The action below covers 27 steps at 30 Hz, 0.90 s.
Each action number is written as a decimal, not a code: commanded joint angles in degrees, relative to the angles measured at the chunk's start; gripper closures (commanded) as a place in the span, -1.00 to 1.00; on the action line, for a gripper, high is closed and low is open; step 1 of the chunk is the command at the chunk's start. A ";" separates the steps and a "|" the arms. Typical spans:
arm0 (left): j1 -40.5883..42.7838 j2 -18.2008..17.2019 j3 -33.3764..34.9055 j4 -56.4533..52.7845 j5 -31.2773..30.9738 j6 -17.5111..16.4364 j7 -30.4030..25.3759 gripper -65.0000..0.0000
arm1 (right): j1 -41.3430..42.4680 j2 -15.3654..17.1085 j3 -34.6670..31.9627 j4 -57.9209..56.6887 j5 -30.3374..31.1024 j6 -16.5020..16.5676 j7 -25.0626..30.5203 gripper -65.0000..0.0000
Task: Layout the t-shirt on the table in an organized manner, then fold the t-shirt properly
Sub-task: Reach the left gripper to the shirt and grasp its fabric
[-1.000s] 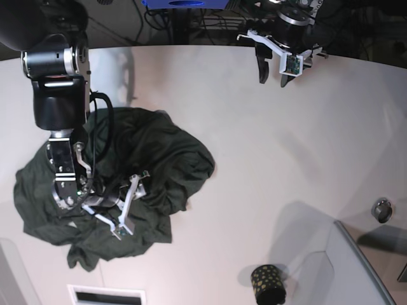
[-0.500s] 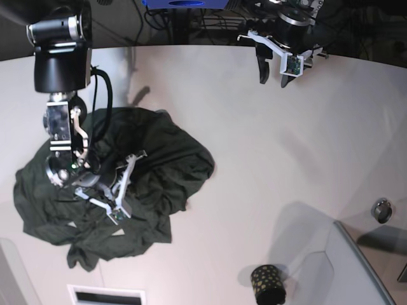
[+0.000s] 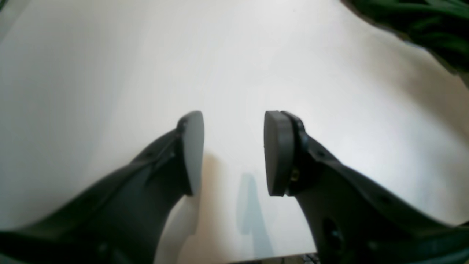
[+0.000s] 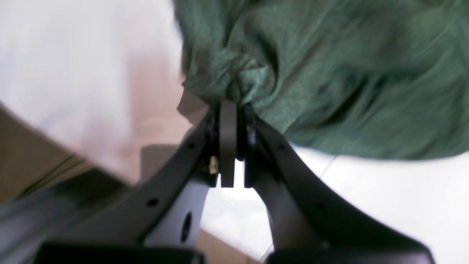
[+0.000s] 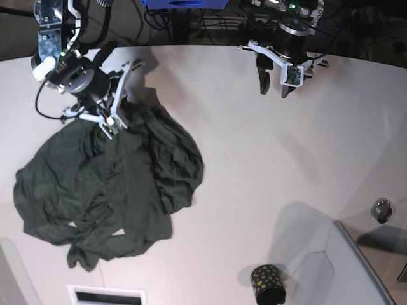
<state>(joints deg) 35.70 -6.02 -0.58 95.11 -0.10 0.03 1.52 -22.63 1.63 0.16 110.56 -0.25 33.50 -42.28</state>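
One t-shirt point(image 5: 108, 184), one table point(image 5: 267, 152), two hands point(image 5: 275, 79) point(image 5: 121, 105), one gold-dotted cup point(image 5: 267, 284), one grey panel point(image 5: 353, 267).

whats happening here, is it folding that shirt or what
Not folding yet. The right gripper is shut on a bunched bit of the dark green t-shirt and holds it up near the far edge of the white table. The rest of the shirt lies crumpled in a heap. The left gripper hangs open and empty over bare tabletop, away from the cloth. A black dotted cup stands near the front, untouched.
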 commanded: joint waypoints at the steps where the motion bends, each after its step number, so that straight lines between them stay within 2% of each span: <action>1: -0.14 -0.18 0.01 0.14 0.05 0.27 -1.21 0.23 | -0.09 0.09 0.14 0.95 0.38 0.04 1.10 0.98; 9: -5.07 0.61 1.06 -2.32 0.05 0.27 -1.21 0.23 | -1.41 0.09 0.14 -0.37 0.38 0.04 1.10 0.98; 13: -9.99 2.29 5.55 -3.64 0.05 0.27 -0.86 0.24 | -1.32 0.09 -0.03 -0.45 0.38 0.04 1.10 0.98; 18: -18.60 2.90 15.74 -7.77 -0.03 0.27 7.32 0.24 | -1.32 0.00 0.06 -0.72 0.38 0.04 1.10 0.98; 20: -20.98 4.13 17.50 -9.53 -0.74 0.27 9.69 0.24 | -1.32 0.00 0.14 -0.72 0.38 0.04 1.10 0.98; 22: -21.86 4.75 17.50 -10.58 -5.13 0.27 10.39 0.24 | -1.32 0.00 0.14 -0.72 0.38 0.04 1.10 0.98; 26: -21.68 4.31 14.16 -11.11 -22.45 0.27 10.39 0.23 | -1.32 0.00 0.14 -0.72 0.38 0.04 1.10 0.98; 27: -21.59 3.43 13.55 -11.29 -25.09 0.27 10.39 0.22 | -1.32 0.00 0.14 -0.72 0.38 0.04 1.10 0.98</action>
<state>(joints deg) 14.41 -2.22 13.15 83.05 -25.82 0.21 12.95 -24.14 1.56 0.16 109.01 -0.27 33.50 -42.09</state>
